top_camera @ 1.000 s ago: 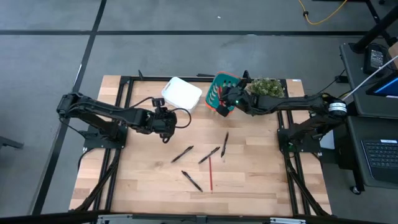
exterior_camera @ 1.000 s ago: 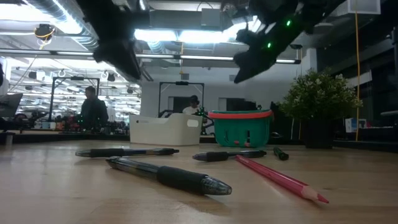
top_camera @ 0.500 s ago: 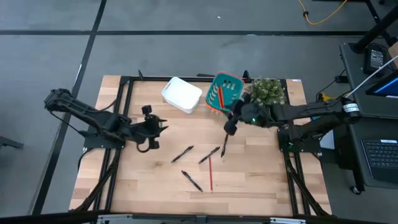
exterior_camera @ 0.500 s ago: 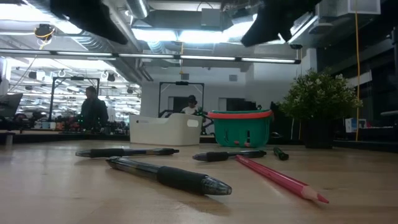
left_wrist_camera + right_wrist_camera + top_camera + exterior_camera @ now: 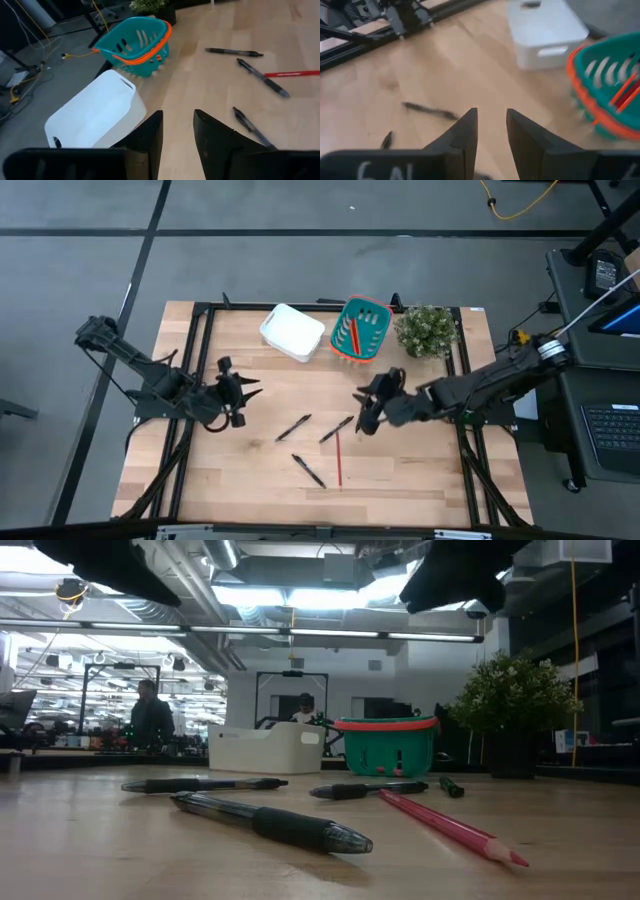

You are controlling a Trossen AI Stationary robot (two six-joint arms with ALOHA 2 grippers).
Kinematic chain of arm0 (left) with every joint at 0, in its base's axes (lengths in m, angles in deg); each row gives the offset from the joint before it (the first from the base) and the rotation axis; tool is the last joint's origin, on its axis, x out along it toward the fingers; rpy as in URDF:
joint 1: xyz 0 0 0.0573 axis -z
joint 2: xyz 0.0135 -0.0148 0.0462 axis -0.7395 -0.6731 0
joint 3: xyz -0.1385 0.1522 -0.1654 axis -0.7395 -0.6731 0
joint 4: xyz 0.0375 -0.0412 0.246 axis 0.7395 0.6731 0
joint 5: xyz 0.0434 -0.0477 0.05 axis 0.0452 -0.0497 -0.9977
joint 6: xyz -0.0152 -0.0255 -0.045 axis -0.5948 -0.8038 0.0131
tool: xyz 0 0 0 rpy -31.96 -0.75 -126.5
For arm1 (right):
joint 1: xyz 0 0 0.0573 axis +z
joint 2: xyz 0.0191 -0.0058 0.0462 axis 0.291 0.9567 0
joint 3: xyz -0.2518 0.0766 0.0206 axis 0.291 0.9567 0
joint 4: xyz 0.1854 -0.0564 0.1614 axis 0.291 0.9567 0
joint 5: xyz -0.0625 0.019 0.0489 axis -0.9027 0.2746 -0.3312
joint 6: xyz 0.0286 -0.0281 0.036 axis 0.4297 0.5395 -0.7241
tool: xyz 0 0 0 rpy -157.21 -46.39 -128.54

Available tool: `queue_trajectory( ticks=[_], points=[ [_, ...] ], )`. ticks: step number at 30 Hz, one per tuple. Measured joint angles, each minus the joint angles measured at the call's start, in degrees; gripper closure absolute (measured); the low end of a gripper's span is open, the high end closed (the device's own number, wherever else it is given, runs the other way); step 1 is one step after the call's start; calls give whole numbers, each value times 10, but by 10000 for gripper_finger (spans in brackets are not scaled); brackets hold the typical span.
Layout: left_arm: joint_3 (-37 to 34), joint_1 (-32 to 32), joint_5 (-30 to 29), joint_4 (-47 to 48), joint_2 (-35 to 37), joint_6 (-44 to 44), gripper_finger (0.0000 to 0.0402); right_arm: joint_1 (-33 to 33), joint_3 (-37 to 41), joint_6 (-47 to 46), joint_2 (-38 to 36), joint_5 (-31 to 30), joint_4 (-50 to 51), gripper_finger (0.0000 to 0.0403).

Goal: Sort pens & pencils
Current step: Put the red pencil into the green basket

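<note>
Four black pens (image 5: 294, 427) lie on the wooden tabletop (image 5: 400, 470), close together near its middle. One red pencil (image 5: 338, 459) lies among them, pointing toward the front edge. More red and orange pencils (image 5: 353, 335) stand inside the teal basket (image 5: 359, 330) with the orange rim, at the back of the tabletop. A white box (image 5: 292, 332) sits just beside the basket, and a small green plant (image 5: 427, 329) sits on the basket's other side.

The left gripper (image 5: 236, 391) hangs over the left part of the tabletop, well apart from the pens. Its jaws are a little apart and hold nothing. The right gripper (image 5: 366, 408) hangs up in the air over the pen lying farthest right. Its jaws are a little apart too, and nothing is between them.

Seen from the tabletop's height, one pen (image 5: 270, 823) lies closest, and the red pencil (image 5: 448, 828) lies to its right with its sharp tip at the front. A person (image 5: 150, 718) stands far back in the room behind.
</note>
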Motion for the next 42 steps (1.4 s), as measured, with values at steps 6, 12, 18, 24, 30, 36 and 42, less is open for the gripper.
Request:
queue_trajectory(
  ticks=[6,12,18,24,30,36,42],
  points=[
    [0,24,-17,-1,0,-17,300,30,-2,-81,58,-3,0,315],
    [0,46,-17,0,0,-32,300,55,-56,-128,127,28,-2,356],
    [0,64,-17,0,0,-42,300,69,-166,-133,225,67,48,387],
    [0,88,-17,0,-1,-47,300,68,-289,-206,314,99,193,394],
    [-1,114,-14,0,-8,-48,300,69,-347,-310,364,123,258,382],
    [-1,134,-10,6,-13,-47,300,69,-348,-400,376,168,256,379],
    [-1,151,-10,12,-20,-46,300,69,-348,-396,378,194,252,379]
  ],
)
